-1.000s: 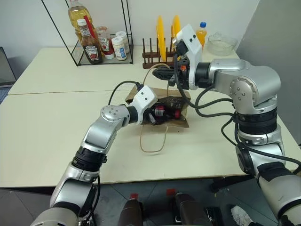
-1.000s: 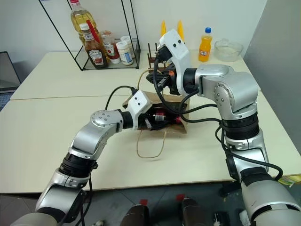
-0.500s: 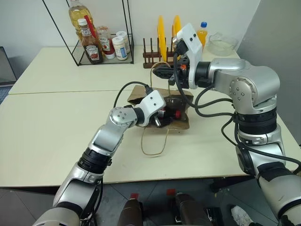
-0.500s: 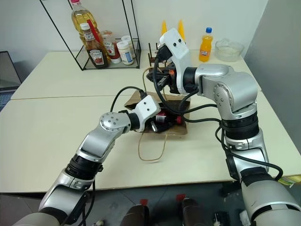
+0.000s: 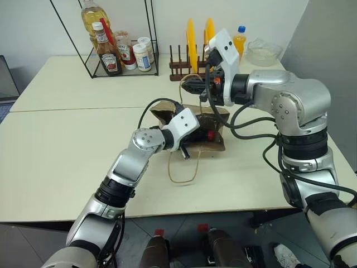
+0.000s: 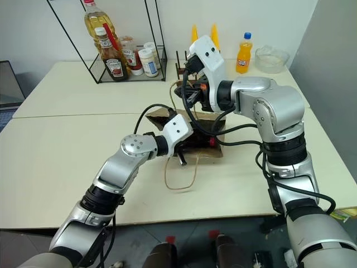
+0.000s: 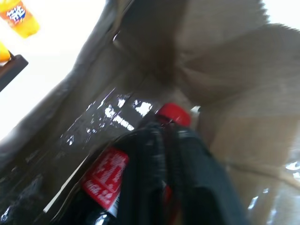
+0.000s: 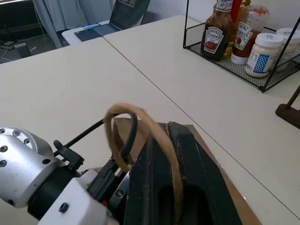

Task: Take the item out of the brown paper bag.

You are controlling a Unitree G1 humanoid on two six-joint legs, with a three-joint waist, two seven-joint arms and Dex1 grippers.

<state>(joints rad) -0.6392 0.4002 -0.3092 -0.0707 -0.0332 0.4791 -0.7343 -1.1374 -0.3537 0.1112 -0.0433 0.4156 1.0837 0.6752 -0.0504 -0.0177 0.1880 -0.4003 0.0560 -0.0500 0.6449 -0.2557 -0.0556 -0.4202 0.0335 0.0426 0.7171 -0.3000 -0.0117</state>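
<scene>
- At the far left of your head view, a black wire rack stands on the back of the table. It holds a ketchup bottle, an oil bottle and small jars.
- Your left gripper reaches into the mouth of the brown paper bag, which stands upright near the middle of the table.
- In your left wrist view, its black fingers are nearly shut over the item, the cola bottle, just below its red cap, across the neck and red label.
- The item lies inside the bag, with crumpled brown paper around it on all sides.
- One pale loop handle lies flat on the table in front of the bag.
- Your right gripper is above the bag and pinched shut on the other handle, holding that loop up off the table.
- Behind the bag stands a wooden rack with yellow plates.
- To the right of it are an orange soda bottle and a clear glass bowl.
</scene>
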